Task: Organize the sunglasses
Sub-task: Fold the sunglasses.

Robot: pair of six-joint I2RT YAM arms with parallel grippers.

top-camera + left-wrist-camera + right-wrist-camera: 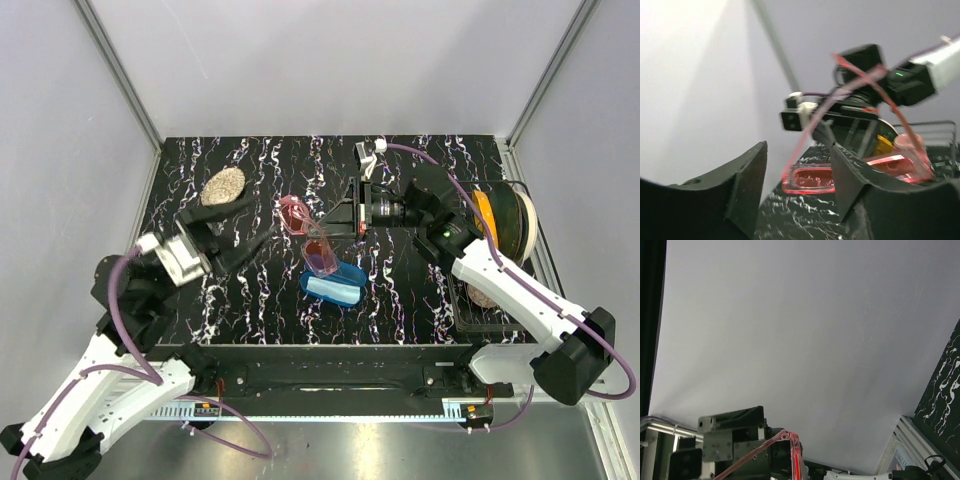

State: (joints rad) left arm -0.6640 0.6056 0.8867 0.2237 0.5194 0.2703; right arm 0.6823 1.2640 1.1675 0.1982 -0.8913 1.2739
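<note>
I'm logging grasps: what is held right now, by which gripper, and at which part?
The right gripper is shut on the sunglasses, pinching one thin temple arm. The left gripper is open and holds nothing.

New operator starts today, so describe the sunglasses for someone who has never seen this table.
Find the black, white-veined table, then the glossy blue case near its middle. The sunglasses are just beyond it: thin red frame, see-through pink lenses, unlike the opaque blue case.
</note>
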